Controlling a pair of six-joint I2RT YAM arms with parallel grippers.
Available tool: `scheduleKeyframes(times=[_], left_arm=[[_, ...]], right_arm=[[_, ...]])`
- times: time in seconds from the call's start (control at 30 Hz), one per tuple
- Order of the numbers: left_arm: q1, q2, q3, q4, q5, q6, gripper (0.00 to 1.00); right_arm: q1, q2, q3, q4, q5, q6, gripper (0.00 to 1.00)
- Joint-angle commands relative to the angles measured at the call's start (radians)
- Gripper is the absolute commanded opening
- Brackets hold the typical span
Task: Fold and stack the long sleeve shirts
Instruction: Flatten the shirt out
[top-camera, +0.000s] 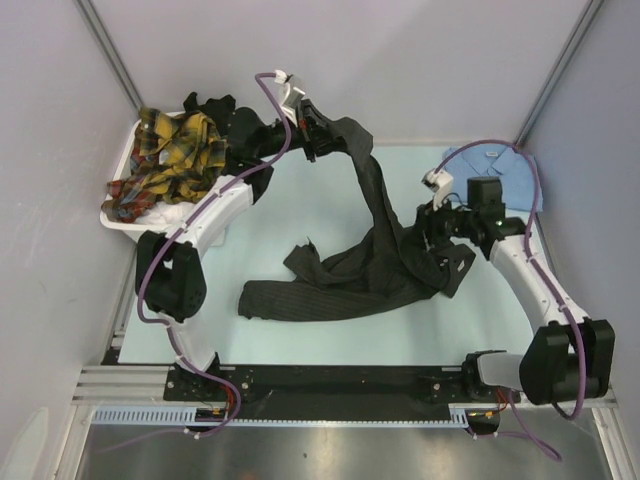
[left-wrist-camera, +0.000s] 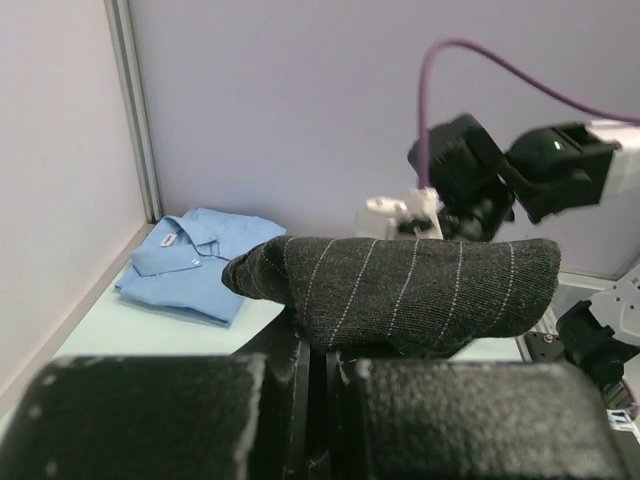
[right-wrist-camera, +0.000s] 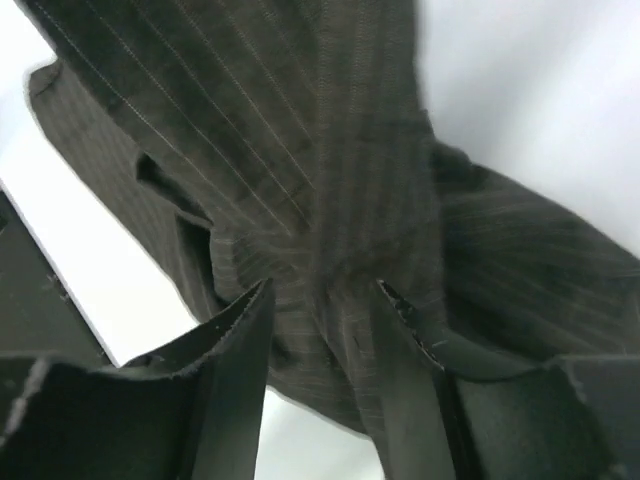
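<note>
Kim: Left gripper pads fill the bottom of its wrist view, clamped tight on the charcoal pinstripe shirt. The cloth humps over the fingers.
Jo: Where's that shirt overall?
Kim: Middle of the table. One end is hoisted at far centre by the left arm. A twisted band hangs down to the right and the rest is heaped near centre. I'd guess it's lifted to shake it out and find an edge before folding.
Jo: Right gripper?
Kim: Low over the heap's right side, jaws apart on either side of a ridge of cloth. Looks like a second hold being set up so both arms can spread it. No pinch that I can see.
Jo: Other shirts?
Kim: Light blue shirt is folded flat in the far right corner, probably the start of the stack. Plaid shirts are bunched in the white basket far left, waiting.
Jo: Anything unclear?
Kim: Can't tell which part the left holds: collar, hem or sleeve. No buttons visible. Right wrist view is all dark blurred cloth, no landmark. Left arm covers part of the basket. Something black sits behind the plaid, can't identify it.
</note>
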Motion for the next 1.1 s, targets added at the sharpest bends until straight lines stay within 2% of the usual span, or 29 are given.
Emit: scheduleKeyframes(times=[0.0, 0.13, 0.23, 0.33, 0.4, 0.53, 0.63, 0.77, 0.87, 1.07], left_arm=[[-0.018, -0.068, 0.04, -0.007, -0.042, 0.053, 0.0], [-0.028, -0.091, 0.035, -0.061, -0.063, 0.101, 0.0], [-0.031, -0.094, 0.034, -0.066, -0.068, 0.104, 0.0], [-0.031, -0.105, 0.025, -0.082, -0.067, 0.115, 0.0], [-0.031, -0.113, 0.017, -0.087, -0.065, 0.123, 0.0], [-0.031, -0.119, 0.019, -0.106, -0.065, 0.139, 0.0], [-0.034, -0.116, 0.02, -0.107, -0.067, 0.139, 0.0], [-0.044, -0.116, 0.017, -0.116, -0.073, 0.147, 0.0], [-0.047, -0.114, 0.019, -0.133, -0.076, 0.153, 0.0], [-0.048, -0.12, 0.016, -0.145, -0.08, 0.155, 0.0]], right_arm=[[0.138, -0.127, -0.1, 0.227, 0.188, 0.142, 0.52], [0.303, -0.146, -0.135, 0.276, 0.419, 0.182, 0.54], [0.334, -0.136, -0.155, 0.323, 0.564, 0.19, 0.51], [0.333, -0.127, -0.15, 0.339, 0.612, 0.187, 0.48], [0.316, -0.133, -0.15, 0.34, 0.593, 0.182, 0.47], [0.25, -0.169, -0.155, 0.316, 0.437, 0.174, 0.47], [0.225, -0.173, -0.146, 0.297, 0.415, 0.168, 0.49], [0.228, -0.13, -0.115, 0.326, 0.411, 0.228, 0.49], [0.245, -0.118, -0.103, 0.356, 0.406, 0.236, 0.53], [0.284, -0.094, -0.114, 0.389, 0.512, 0.246, 0.56]])
